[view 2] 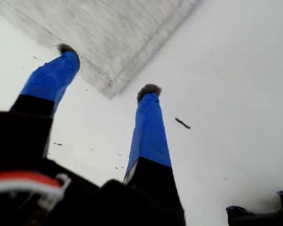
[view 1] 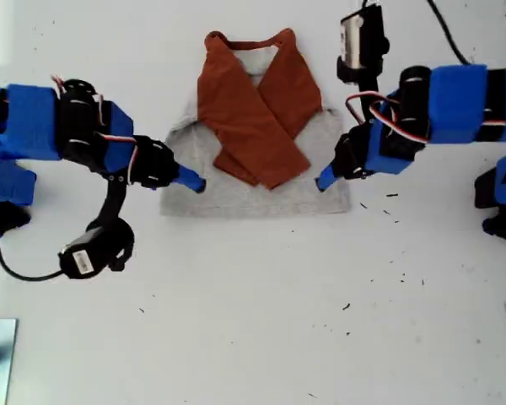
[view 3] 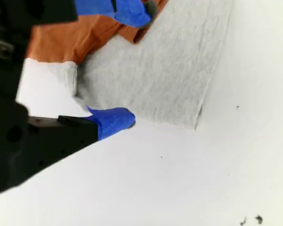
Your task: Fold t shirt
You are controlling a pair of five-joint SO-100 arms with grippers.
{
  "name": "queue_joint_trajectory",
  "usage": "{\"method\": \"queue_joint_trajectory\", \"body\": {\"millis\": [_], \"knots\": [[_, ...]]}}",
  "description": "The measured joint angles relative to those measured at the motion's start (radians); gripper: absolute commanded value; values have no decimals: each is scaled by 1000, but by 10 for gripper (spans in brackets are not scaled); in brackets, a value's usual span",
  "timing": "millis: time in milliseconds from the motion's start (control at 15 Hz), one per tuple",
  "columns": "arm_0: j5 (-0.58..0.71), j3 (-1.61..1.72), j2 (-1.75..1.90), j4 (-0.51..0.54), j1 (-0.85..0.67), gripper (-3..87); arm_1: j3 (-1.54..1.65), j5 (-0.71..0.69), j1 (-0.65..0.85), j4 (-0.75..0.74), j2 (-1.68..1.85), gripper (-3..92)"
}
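My first gripper (view 2: 107,70) reaches in from the exterior view's right, my second gripper (view 3: 124,67) from its left, both low over the desk (view 1: 253,337), jaws parted

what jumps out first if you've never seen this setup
The t shirt lies flat in the middle of the white table, its rust-orange sleeves crossed over the grey body. Two blue arms flank it, one from each side of the exterior view, each gripper tip at a lower corner of the shirt. My first gripper is open astride one hem corner; my second gripper is open with the grey cloth between its fingers.
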Motion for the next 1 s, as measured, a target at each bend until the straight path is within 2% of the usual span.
{"method": "queue_joint_trajectory", "body": {"millis": [200, 267, 400, 533, 733, 1000], "knots": [[-2, -2, -167, -71, 0, 286, 58, -5, -11, -129, -123, 261], [-2, -2, -181, -84, 0, 237, 54, -5, -17, -150, -150, 226], [-2, 3, -195, -100, -2, 3, 40, 0, -23, -193, -230, 47], [0, -3, -241, -152, -3, -3, 20, 18, -41, -262, -282, 33], [0, -25, -221, -163, 3, -3, 21, 44, -66, -264, -270, 32], [-2, -107, -181, -137, 158, -3, 104, 61, -181, -141, 41, 32]]}}
